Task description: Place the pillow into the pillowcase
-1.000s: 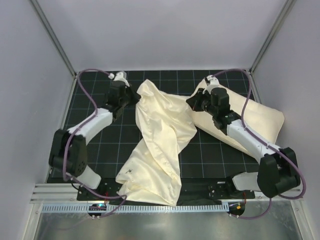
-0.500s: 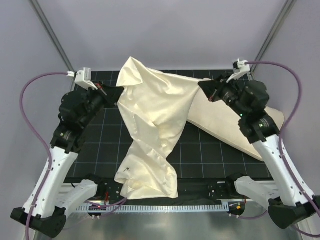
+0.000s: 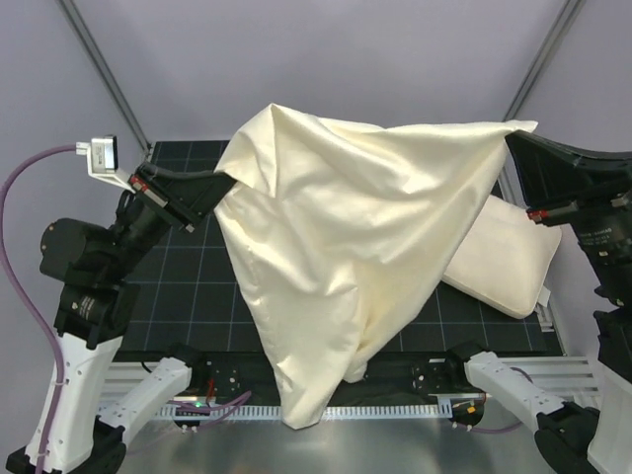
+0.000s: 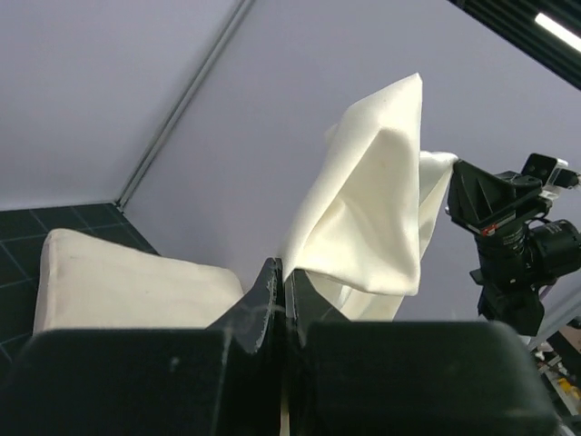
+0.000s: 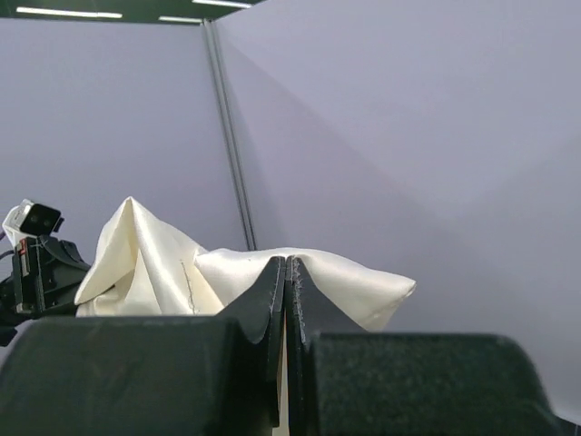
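The pillowcase [image 3: 346, 247], a thin cream sack, hangs spread in the air between both arms. My left gripper [image 3: 225, 183] is shut on its left top corner, seen in the left wrist view [image 4: 372, 209]. My right gripper [image 3: 515, 138] is shut on its right top corner, seen in the right wrist view [image 5: 300, 272]. Its lower end droops over the front rail. The pillow [image 3: 499, 257], a thick cream cushion, lies flat on the mat at the right, partly hidden behind the pillowcase; it also shows in the left wrist view [image 4: 118, 282].
A black gridded mat [image 3: 197, 286] covers the table. Grey walls with metal corner posts [image 3: 109, 84] enclose the back and sides. A metal rail [image 3: 395, 410] runs along the front edge by the arm bases.
Both arms rose and moved apart, lifting the pillowcase off the mat and stretching it wide in the air. The pillow stayed in place.
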